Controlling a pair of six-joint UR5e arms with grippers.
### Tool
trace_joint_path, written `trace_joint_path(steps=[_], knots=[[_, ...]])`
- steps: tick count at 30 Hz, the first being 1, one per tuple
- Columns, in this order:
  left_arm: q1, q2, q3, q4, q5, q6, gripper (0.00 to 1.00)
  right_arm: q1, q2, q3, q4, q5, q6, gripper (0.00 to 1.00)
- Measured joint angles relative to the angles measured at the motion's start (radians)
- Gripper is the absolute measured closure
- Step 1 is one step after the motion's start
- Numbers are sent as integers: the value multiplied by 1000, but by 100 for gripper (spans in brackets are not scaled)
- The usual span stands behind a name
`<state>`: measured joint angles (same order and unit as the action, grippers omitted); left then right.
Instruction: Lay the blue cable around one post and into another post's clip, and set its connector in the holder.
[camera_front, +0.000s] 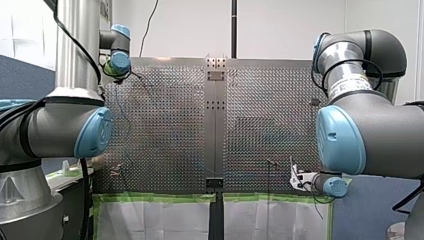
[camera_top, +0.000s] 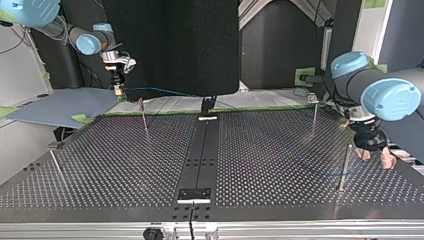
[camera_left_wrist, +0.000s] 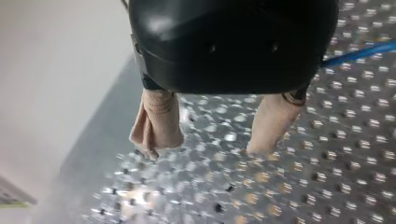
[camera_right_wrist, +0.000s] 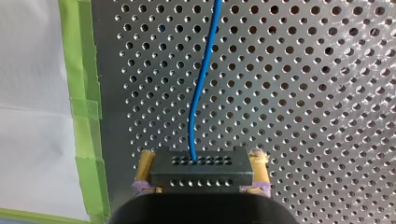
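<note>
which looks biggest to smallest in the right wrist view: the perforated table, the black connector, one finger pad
1. perforated table, fills most of the view
2. black connector, held close to the camera, so it looks big
3. finger pad, only a sliver beside the connector

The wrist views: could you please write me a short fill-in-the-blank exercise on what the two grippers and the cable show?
My right gripper is shut on a black ___. The cable running ahead from it is ___. My left gripper is ___, with nothing between its fingers. The tape beside the perforated table is ___.
Missing words: connector, blue, open, green.
</note>
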<state>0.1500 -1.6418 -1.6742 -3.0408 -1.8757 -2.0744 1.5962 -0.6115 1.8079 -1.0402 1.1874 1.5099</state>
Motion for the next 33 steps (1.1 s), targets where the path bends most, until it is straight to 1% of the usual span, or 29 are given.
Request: trace_joint_path(steps=[3, 10, 13, 16, 22, 25, 29, 33], knots=[[-3, 0, -11, -25, 17, 25, 0, 0, 0, 0, 0, 0, -2, 100], [-12, 0, -20, -93, 82, 93, 0, 0, 0, 0, 0, 0, -3, 100], [-14, 0, -20, -119, 103, 121, 0, 0, 0, 0, 0, 0, -3, 100], [-11, 0, -20, -125, 101, 148, 0, 0, 0, 0, 0, 0, -3, 100], [-2, 0, -20, -112, 61, 201, 0, 0, 0, 0, 0, 0, -3, 100], [2, 0, -20, -101, 51, 221, 0, 0, 0, 0, 0, 0, -3, 100], [8, 0, -20, -87, 48, 217, 0, 0, 0, 0, 0, 0, -3, 100], [13, 0, -21, -73, 62, 194, 0, 0, 0, 0, 0, 0, -3, 100]])
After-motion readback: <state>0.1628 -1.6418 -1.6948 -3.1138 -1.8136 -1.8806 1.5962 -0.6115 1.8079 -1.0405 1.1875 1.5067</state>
